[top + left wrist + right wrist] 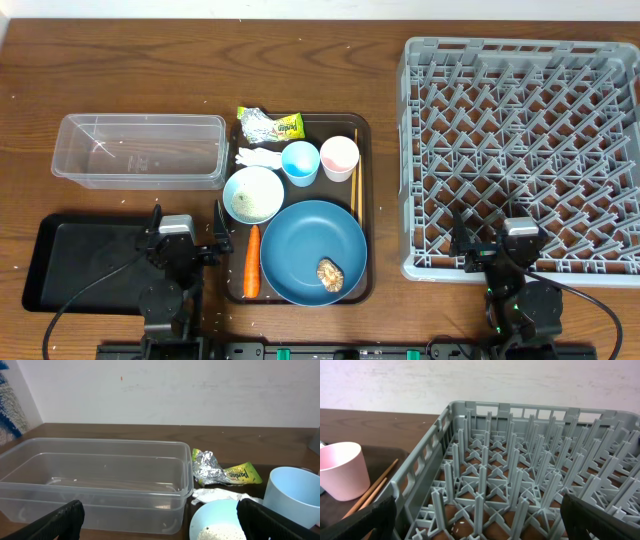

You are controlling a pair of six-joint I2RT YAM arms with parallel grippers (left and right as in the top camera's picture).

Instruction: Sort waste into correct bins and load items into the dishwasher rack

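Observation:
On the brown serving tray (363,135) lie a silver and yellow-green wrapper (268,125), a white napkin (258,157), a light-blue cup (299,162), a pinkish cup (339,157), chopsticks (355,178), a white bowl (240,186) with rice (219,533), an orange carrot (252,262), and a blue plate (300,240) carrying a brown lump (329,271). The clear tub (140,150) and black tray (85,262) sit at the left. At the right is the grey rack (525,120). My left gripper (187,222) is open and empty, raised before the tub. My right gripper (508,230) is open at the rack's near edge.
In the left wrist view, the tub (95,480) fills the left and the bowl (210,517) lies just inside the right finger (270,520). In the right wrist view, the rack's pegs (520,475) stand between the fingers, with the pinkish cup (340,470) at the left.

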